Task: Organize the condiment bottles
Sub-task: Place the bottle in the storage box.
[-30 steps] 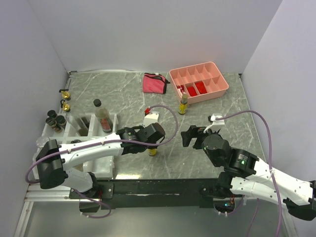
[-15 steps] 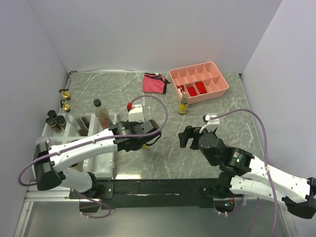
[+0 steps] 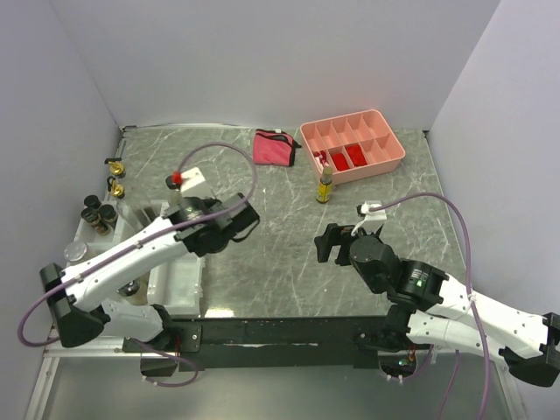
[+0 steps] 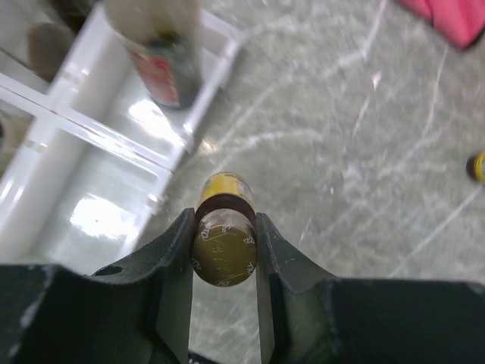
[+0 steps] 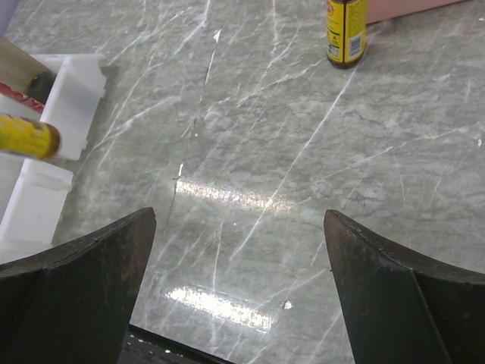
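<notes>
In the left claw [image 4: 223,227], clenched tight, a small yellow bottle [image 4: 224,244]; one dark finger [image 4: 174,265] pressed on each side of its brown cap, cap end toward the wrist camera, yellow label beyond. Held clear of the grey marble desk [image 4: 341,136], just beside a corner of the white organizer rack [image 4: 98,163]; over the rack's edge or just outside it, hard to tell. In the corner compartment next to it, a tall bottle [image 4: 161,57] with a red label, upright, its top blurred and cut off by the frame. From the right wrist view, the same small yellow bottle at the far left, close against the rack's outer wall.

Further right, the right claw [image 5: 239,220] released, fingers spread wide, only bare desk between them; well apart from the rack. Beyond it, a second yellow bottle [image 5: 346,30], upright on the desk, just beside the front wall of the pink tray [image 3: 376,166]; red items in some of the tray's compartments. Left of the tray, a pink pouch [image 3: 274,146], flat on the desk near the back wall.

Along the left side, from above: two gold-topped bottles [image 3: 115,187] on the desk beyond the rack; black-lidded jars [image 3: 107,213] clustered at the rack's far left corner; a silver-lidded jar [image 3: 76,252] nearer the arm bases, at the rack's left edge.
</notes>
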### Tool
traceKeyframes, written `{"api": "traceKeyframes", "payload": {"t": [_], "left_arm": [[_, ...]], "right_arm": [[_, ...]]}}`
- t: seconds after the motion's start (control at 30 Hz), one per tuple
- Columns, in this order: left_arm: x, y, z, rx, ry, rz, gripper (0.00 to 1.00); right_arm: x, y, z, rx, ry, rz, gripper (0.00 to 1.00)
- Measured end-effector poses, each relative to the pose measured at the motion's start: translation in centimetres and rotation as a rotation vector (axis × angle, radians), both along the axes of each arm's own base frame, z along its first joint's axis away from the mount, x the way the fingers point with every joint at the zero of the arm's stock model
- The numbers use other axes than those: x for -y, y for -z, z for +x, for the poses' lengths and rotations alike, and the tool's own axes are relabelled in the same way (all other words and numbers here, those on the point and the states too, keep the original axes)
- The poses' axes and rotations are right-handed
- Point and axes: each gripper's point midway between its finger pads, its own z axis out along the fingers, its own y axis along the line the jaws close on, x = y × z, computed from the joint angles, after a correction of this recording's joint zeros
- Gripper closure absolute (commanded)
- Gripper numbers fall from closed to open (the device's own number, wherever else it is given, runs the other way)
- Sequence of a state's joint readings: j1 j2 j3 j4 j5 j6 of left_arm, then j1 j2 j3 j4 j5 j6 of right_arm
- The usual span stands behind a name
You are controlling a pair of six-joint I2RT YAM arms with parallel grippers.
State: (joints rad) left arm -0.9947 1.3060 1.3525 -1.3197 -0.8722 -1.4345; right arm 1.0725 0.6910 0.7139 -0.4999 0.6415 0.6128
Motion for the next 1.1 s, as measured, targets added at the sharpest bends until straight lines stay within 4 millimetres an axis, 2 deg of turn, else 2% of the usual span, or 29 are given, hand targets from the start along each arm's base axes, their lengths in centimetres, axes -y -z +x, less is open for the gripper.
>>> {"api": "traceKeyframes", "payload": {"t": [0.2, 0.4, 0.77, 1.1], "left_arm": [[-4.9, -2.1, 0.8, 0.063, -0.142, -0.049, 0.99], [-8.6, -1.5, 0.0, 0.06, -0.225, -0.027, 0.99], [-11.6, 0.4, -0.9, -0.002, -0.266, 0.047, 0.99], [-12.2, 1.3, -1.7, -0.029, -0.253, 0.064, 0.99]], "right_arm": [[0.1, -0.1, -0.1, 0.004, 0.0, 0.007, 0.0], [0.4, -0.5, -0.2, 0.016, 0.001, 0.027, 0.0], [0.4, -0.1, -0.2, 0.009, 0.001, 0.015, 0.0], [0.3, 0.1, -0.1, 0.009, 0.002, 0.015, 0.0]]}}
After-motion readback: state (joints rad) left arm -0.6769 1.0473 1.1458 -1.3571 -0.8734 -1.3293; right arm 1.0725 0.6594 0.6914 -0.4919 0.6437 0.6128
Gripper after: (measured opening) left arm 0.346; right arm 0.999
